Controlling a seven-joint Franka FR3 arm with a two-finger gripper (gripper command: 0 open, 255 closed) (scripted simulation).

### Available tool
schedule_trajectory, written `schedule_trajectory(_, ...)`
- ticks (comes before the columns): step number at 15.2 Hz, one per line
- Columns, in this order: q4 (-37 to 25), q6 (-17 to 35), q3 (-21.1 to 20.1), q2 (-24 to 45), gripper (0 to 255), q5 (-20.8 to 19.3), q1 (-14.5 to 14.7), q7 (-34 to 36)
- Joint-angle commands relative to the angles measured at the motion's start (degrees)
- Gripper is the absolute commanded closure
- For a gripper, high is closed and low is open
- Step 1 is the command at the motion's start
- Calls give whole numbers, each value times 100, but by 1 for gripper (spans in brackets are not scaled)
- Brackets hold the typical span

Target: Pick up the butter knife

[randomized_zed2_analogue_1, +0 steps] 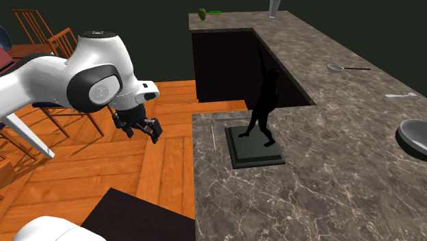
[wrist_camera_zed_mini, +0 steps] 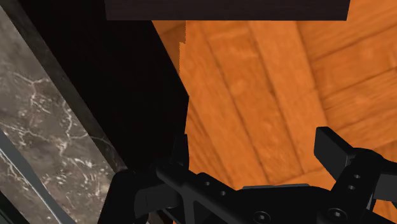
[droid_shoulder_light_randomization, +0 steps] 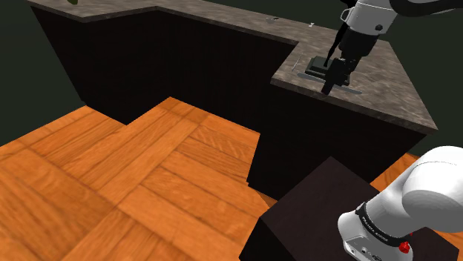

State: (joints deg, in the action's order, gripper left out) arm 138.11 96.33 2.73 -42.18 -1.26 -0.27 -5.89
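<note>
**Entry: butter knife, approach stage (not yet grasped)**

*Handling, by size*
- Counter (randomized_zed2_analogue_1: 321, 178): stone-patterned, L-shaped, with dark fronts.
- Arm (randomized_zed2_analogue_1: 48, 79): white, reaching alongside the counter rather than over it.
- Gripper (randomized_zed2_analogue_1: 140, 128): hangs off the counter's edge above the wood floor (randomized_zed2_analogue_1: 89, 171). Its fingers are spread wide with nothing between them (the wrist view shows floorboards in the gap).
- Butter knife (randomized_zed2_analogue_1: 213, 135): judged to be the slim grey strip lying flat on the counter. It sits near the edge closest to the gripper, just beside the statue (randomized_zed2_analogue_1: 263, 103) base.
- A second strip (randomized_zed2_analogue_1: 233, 118) lies along another side of that base, so the identification is not certain.

To do this step well:
- Carry the hand sideways over the stone, clear of the statue.
- Turn the fingers across the strip's narrow width.
- Descend straight and pinch near the middle, with the fingertips close to the surface.
- A thin, flat thing will likely skid or slip out of a high or off-centre grip.

*Counts, by size*
- Floor: one.
- Counter: one.
- Arm: one.
- Stand (randomized_zed2_analogue_1: 137, 216): one.
- Wooden chairs (randomized_zed2_analogue_1: 41, 27): two that can be made out.
- Statue: one.
- Bowl (randomized_zed2_analogue_1: 414, 133): one, cut by the picture's edge.
- Gripper: one.
- Round-headed spoon (randomized_zed2_analogue_1: 342, 68): one.
- Pale utensil (randomized_zed2_analogue_1: 402, 95): one.
- Thin strips by the base: two.
- Green items (randomized_zed2_analogue_1: 203, 14): two, too small to name.
</note>
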Motion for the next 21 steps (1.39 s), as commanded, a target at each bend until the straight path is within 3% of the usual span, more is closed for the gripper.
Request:
schedule_trajectory(1,0,0,0,0,0,0,0,0)
schedule_trajectory(11,-677,715,1359,1198,0,-592,-46,-2256)
schedule_trajectory(16,-1360,1017,1994,2095,0,-535,49,-3414)
schedule_trajectory(20,-2068,1171,2457,2942,0,-253,130,-4395)
schedule_trajectory(21,-1998,1248,2459,2951,0,-251,124,-4400)
